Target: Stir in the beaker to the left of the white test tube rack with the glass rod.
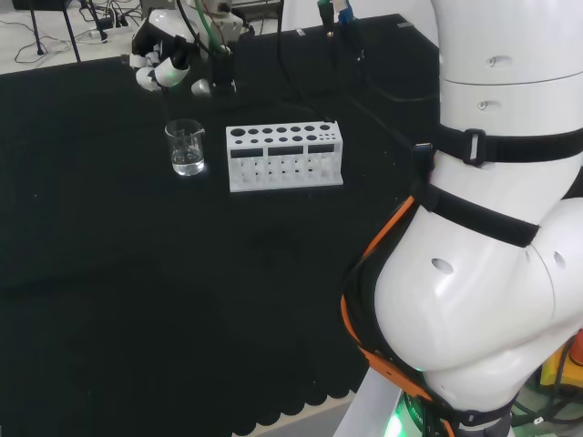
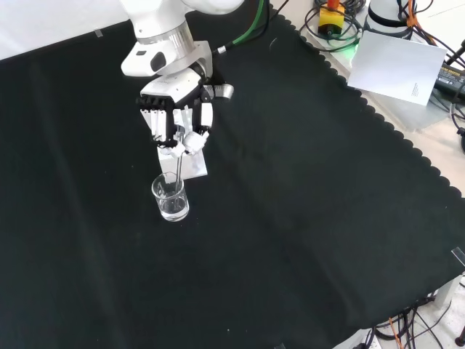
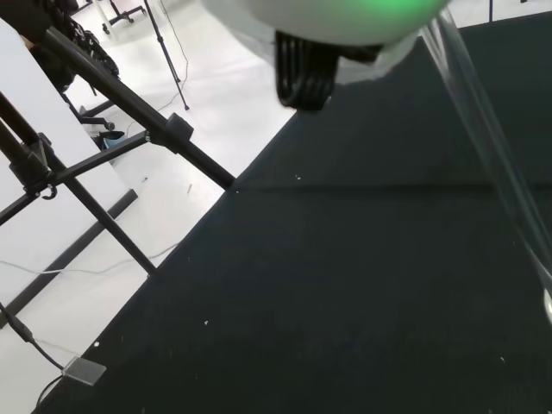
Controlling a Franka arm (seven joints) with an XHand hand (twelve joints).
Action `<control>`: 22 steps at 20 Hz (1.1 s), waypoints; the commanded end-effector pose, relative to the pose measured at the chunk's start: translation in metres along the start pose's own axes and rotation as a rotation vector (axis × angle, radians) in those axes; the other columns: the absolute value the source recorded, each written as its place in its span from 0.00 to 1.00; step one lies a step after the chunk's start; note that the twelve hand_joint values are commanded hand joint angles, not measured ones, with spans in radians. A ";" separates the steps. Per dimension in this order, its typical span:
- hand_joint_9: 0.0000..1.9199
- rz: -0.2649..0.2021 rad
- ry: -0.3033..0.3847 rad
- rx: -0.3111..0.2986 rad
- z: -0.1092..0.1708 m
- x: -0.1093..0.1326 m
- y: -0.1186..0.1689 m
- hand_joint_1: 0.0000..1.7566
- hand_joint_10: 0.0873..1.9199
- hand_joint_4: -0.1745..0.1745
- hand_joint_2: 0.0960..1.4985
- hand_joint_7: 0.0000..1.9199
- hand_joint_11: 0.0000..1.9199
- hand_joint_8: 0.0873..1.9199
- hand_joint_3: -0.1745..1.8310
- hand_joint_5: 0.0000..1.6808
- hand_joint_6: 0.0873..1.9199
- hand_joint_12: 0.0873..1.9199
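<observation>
A small clear beaker (image 1: 186, 148) with a little clear liquid stands on the black cloth, left of the white test tube rack (image 1: 285, 155) in the head view. In the front view the hand (image 2: 178, 109) hovers just above the beaker (image 2: 171, 198), its fingers curled round a thin glass rod (image 2: 177, 171). The rod points down into the beaker's mouth. The hand covers most of the rack (image 2: 193, 166) there. In the head view the hand (image 1: 164, 59) is above and behind the beaker. The wrist view shows the rod (image 3: 483, 129) as a clear slanted bar close by.
The arm's white links (image 1: 492, 228) take up the head view's right. Cables (image 1: 319, 55) lie on the cloth behind the rack. Tripod legs (image 3: 103, 155) stand on the floor beyond the cloth's edge. A white sheet (image 2: 399, 65) and cables lie past the scalloped cloth edge (image 2: 407, 145).
</observation>
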State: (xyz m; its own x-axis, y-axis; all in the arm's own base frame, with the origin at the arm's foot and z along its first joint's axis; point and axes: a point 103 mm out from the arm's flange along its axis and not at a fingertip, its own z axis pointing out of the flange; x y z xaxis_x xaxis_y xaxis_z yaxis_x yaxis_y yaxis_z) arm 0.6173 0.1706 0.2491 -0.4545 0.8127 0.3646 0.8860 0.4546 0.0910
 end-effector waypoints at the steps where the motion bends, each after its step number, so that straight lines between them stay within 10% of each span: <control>1: 0.88 0.001 -0.001 -0.002 0.003 -0.010 0.016 0.74 0.41 0.00 0.42 0.60 0.86 0.61 0.46 0.65 0.36 0.33; 15: 0.88 0.070 -0.014 -0.040 -0.029 -0.057 -0.013 0.74 0.41 0.00 0.42 0.60 0.86 0.61 0.46 0.65 0.36 0.33; 22: 0.88 0.040 -0.015 -0.016 -0.019 -0.025 -0.030 0.74 0.41 0.00 0.42 0.60 0.86 0.61 0.46 0.65 0.36 0.33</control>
State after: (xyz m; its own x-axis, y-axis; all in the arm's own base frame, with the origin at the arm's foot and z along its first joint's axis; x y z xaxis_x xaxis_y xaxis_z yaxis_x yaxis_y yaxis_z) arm 0.6193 0.1157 0.2507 -0.3984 0.8442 0.3587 0.9146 0.3953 0.0854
